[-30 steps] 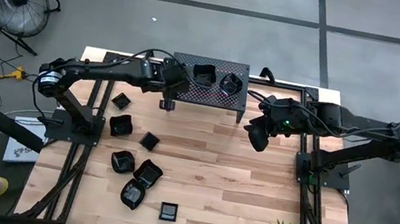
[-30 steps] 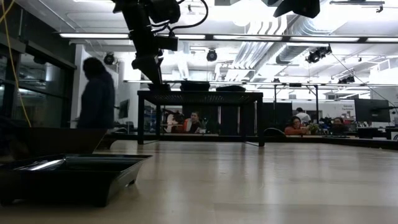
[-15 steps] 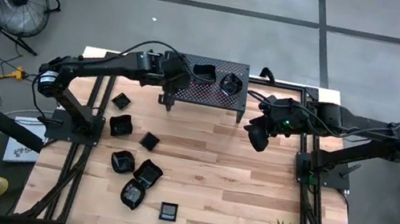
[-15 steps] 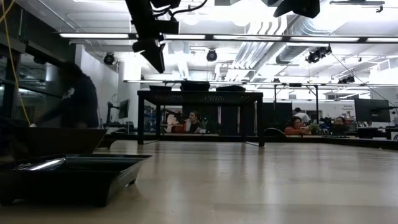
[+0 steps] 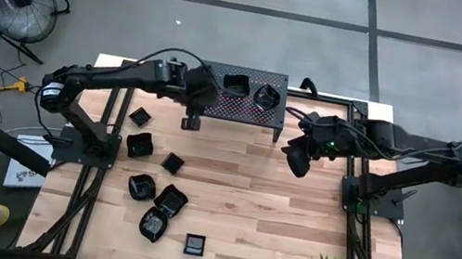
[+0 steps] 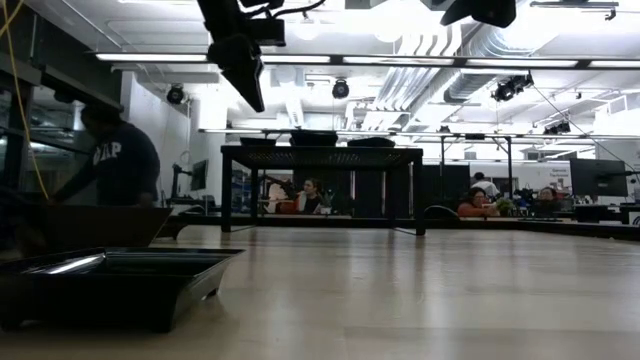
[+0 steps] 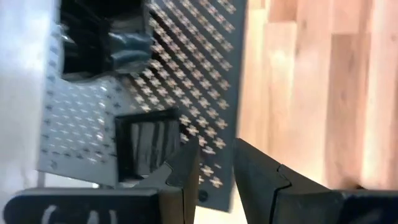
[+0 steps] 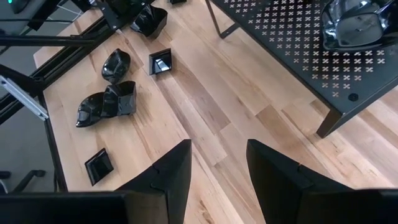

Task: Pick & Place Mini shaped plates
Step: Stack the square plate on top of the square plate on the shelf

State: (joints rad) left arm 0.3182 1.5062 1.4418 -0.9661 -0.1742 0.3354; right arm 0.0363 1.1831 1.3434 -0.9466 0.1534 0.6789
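Left gripper empty beside stand, three plates on it

One camera hangs high and looks straight down on the whole wooden table. One sits low at the table top, looking level across it into the room. Each wrist camera looks down from close above. All four see the black stand with holes; from high up it sits at twelve o'clock on the table, far off from down low.
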